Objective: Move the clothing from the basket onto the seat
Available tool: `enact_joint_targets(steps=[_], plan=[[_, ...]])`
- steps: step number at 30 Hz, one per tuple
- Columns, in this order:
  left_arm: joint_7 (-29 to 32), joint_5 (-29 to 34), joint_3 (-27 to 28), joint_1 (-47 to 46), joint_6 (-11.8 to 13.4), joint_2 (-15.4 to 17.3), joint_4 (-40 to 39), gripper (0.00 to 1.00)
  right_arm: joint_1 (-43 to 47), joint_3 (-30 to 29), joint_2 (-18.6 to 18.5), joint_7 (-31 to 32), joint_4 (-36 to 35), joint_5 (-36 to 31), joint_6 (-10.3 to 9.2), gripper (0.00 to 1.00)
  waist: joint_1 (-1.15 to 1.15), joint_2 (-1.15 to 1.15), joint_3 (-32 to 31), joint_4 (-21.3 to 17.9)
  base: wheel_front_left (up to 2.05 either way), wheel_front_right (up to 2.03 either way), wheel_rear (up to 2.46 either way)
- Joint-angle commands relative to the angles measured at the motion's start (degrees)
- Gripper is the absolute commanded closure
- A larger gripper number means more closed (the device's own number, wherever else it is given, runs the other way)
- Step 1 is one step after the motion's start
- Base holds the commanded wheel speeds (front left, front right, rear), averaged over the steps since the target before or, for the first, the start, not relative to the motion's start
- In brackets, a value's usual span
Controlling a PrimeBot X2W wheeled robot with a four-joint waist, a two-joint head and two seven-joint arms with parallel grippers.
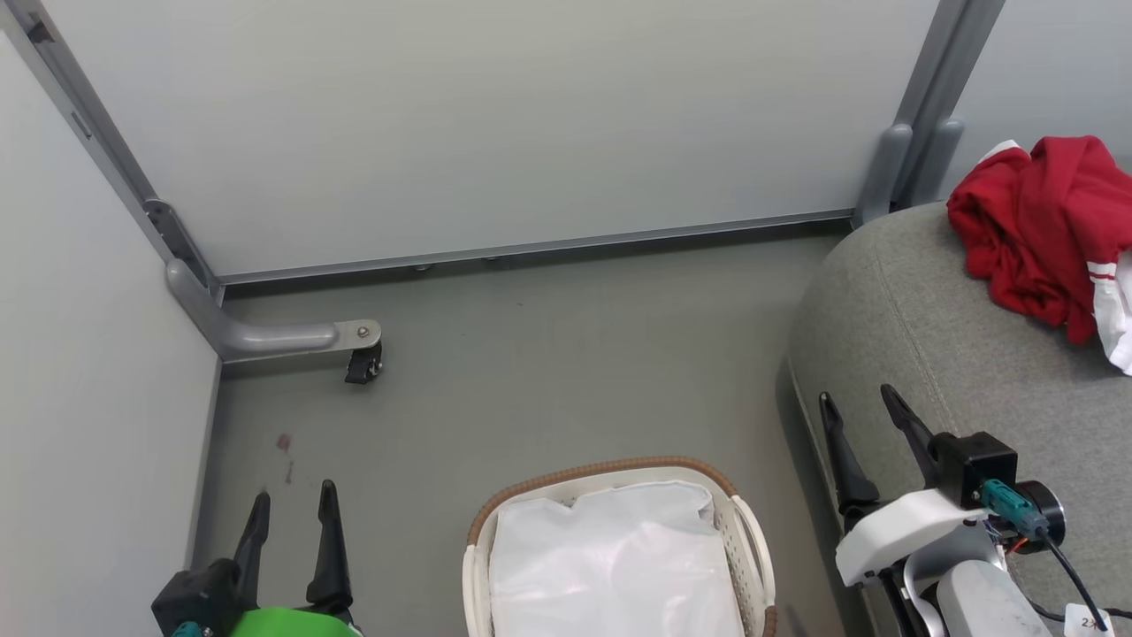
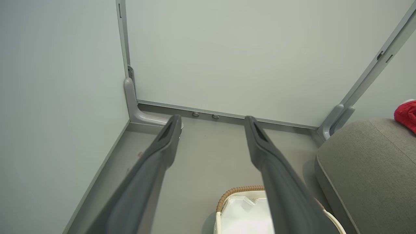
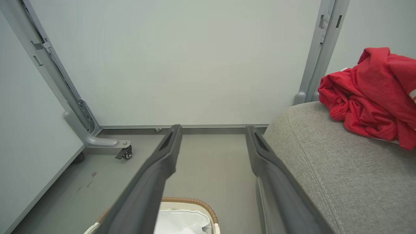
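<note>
1. Your basket [image 1: 610,467] stands on the grey floor [image 1: 531,372] at the bottom middle of the head view, between the two arms. Its brown woven rim curves round the far end and a white handle shows on each side.
2. Inside it you see the white liner [image 1: 610,557], lying crumpled across the whole opening. The left wrist view shows the same pale cloth under the rim, partly behind one finger.
3. The clothing [image 1: 1035,230] lies in a rumpled red heap on the seat [image 1: 929,354], far to the right and well apart from the basket. A white striped band shows on its right side, and white fabric beside that runs off the edge of the head view. You cannot tell from these views whether the heap is one garment or two.
4. The seat's rounded grey corner comes just beside the basket's right side; whether they touch, you cannot tell.
5. Your left gripper [image 1: 295,491] hangs over bare floor left of the basket, fingers spread apart with nothing between them.
6. Your right gripper [image 1: 856,395] sits over the seat's near edge, right of the basket, fingers likewise parted and holding nothing.
7. A caster wheel [image 1: 363,363] on a grey bracket stands by the left wall panel.
</note>
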Motion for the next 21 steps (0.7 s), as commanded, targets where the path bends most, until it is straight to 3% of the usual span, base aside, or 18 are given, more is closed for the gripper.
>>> enact_joint_targets(steps=[1,15,16,21], plan=[[0.0,-0.7,0.0,0.9,-0.1,0.0,-0.2,0.00,1.1,-0.1,-0.3,0.0,-0.6,0.2,-0.08,0.00,0.01,0.00,-0.2,0.2,0.00,0.00,0.00],[0.0,-1.3,-0.6,0.9,-0.2,0.0,-0.4,0.00,2.7,0.3,-0.2,0.0,-2.1,1.0,-0.08,0.00,0.01,0.00,-0.4,-0.2,0.00,0.00,0.00],[0.0,-1.4,-0.7,0.4,-0.2,0.0,-0.3,1.00,2.0,0.3,0.0,0.0,-2.0,0.6,0.00,1.00,0.01,0.00,-0.4,-0.2,0.00,0.00,0.00],[0.4,-2.6,-0.8,0.3,-0.2,-0.2,1.5,1.00,2.8,0.1,0.4,0.6,-0.1,1.9,0.00,1.00,0.01,0.00,-0.4,-0.2,0.00,0.00,0.00]])
